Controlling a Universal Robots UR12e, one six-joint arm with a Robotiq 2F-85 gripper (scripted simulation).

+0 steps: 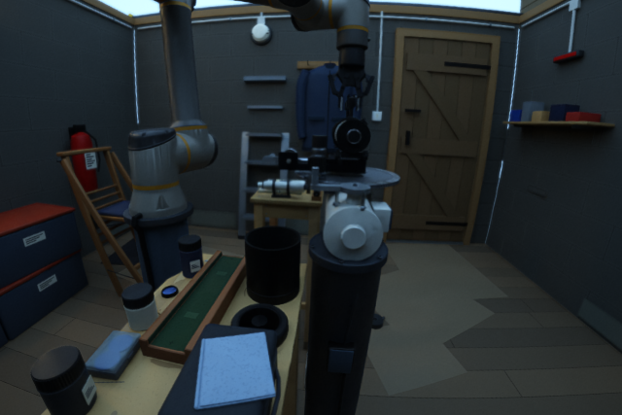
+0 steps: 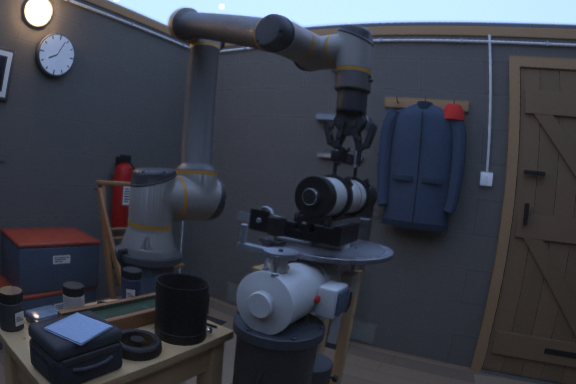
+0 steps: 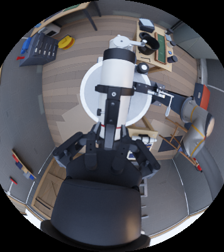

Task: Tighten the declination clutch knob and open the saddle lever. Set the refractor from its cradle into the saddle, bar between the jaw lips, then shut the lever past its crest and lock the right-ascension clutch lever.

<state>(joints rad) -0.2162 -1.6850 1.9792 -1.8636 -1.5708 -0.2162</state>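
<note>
My gripper (image 2: 346,166) points straight down over the refractor (image 2: 334,196), a white tube with black ends that lies in the black saddle (image 2: 320,229) on top of the mount head (image 2: 280,297). A black handle (image 3: 111,119) runs along the top of the tube, and my fingers (image 3: 109,138) stand on either side of its near end. The saddle lever (image 3: 162,94) sticks out to the tube's side above the grey round plate (image 1: 361,177). The bar under the tube is hidden. The gripper is open and holds nothing.
The black pier (image 1: 341,320) carries the mount in the middle of the room. A table (image 1: 166,330) in front holds a black dew shield (image 1: 273,265), jars, a green tray and a case. A small table (image 1: 286,202) behind holds the cradle and a small white scope.
</note>
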